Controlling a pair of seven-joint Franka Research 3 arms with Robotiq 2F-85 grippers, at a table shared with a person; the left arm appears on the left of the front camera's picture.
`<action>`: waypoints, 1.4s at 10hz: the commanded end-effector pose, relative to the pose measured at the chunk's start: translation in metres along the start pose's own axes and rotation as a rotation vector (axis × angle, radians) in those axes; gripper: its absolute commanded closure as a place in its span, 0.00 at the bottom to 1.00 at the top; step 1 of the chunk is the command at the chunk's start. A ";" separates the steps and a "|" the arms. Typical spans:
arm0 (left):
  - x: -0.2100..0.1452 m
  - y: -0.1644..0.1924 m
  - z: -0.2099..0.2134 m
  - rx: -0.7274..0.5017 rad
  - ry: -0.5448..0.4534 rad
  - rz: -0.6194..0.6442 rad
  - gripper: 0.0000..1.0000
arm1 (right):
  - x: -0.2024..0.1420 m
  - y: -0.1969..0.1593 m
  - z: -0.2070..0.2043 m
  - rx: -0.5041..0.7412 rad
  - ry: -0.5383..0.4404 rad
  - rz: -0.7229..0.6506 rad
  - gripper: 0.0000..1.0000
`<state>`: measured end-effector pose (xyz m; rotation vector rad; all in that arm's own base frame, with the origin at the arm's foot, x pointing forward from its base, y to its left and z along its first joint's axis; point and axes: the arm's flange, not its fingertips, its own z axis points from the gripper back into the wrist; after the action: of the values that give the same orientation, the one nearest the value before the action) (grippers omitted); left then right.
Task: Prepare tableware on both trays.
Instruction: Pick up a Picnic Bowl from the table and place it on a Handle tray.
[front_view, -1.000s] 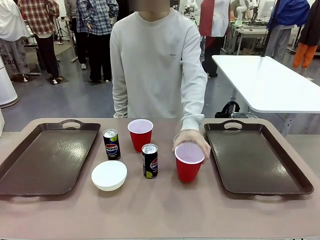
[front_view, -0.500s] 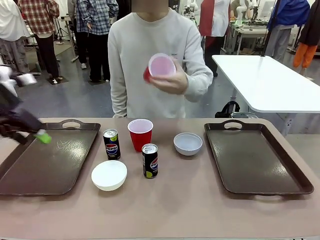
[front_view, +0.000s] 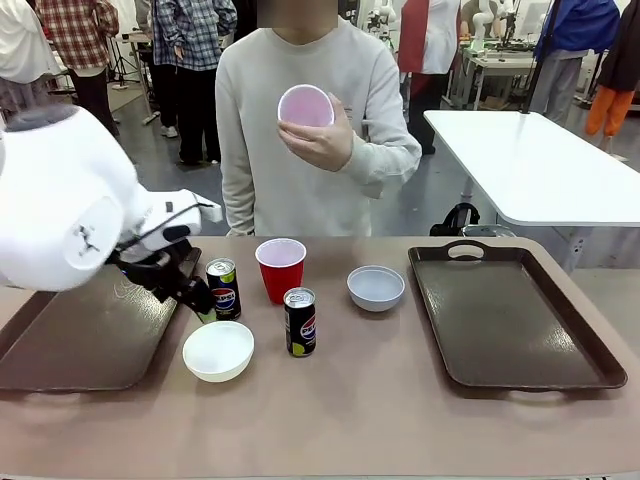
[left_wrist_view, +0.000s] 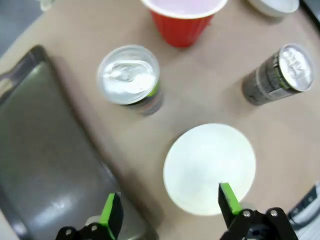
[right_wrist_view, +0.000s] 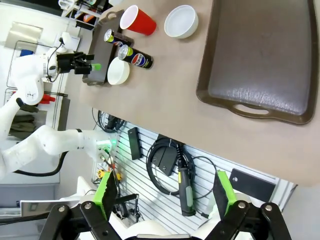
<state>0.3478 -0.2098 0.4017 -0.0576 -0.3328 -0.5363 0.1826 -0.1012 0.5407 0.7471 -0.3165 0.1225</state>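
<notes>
Tableware stands on the table between the trays: the left gripper (left_wrist_view: 169, 207), jaws spread wide, hovers over the white bowl (left_wrist_view: 210, 167) beside the left tray (left_wrist_view: 45, 160). Beyond it stand one soda can (left_wrist_view: 131, 80), a second can (left_wrist_view: 280, 72), a red cup (left_wrist_view: 182, 20) and the greyish-white bowl (front_view: 376, 287). The right gripper (right_wrist_view: 165, 192), also wide open, hangs well apart from the right tray (right_wrist_view: 260, 60), and the person's hand (front_view: 325, 140) holds the other red cup (front_view: 305, 105) at chest height.

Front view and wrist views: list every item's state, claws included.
Left tray: visible part bare.
Right tray: empty.
Table cup: upright.
Held cup: tilted, in person's hand.
White bowl: upright, on table.
Grey bowl: upright, on table.
Left can: upright.
Right can: upright.
Left claw: open, above white bowl's edge.
Right claw: open, empty.
</notes>
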 end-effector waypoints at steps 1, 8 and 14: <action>-0.032 0.001 0.027 -0.113 0.009 0.076 0.00 | 0.000 -0.001 0.000 0.005 0.003 -0.007 0.00; -0.009 0.007 -0.027 0.006 0.069 -0.009 0.00 | 0.000 -0.001 0.000 0.005 0.003 -0.007 0.00; -0.014 0.010 -0.081 -0.090 0.094 0.062 0.54 | 0.000 -0.001 0.000 0.005 0.003 -0.007 0.00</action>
<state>0.3663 -0.2025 0.3240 -0.0981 -0.1941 -0.4984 0.1826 -0.1013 0.5407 0.7474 -0.3165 0.1223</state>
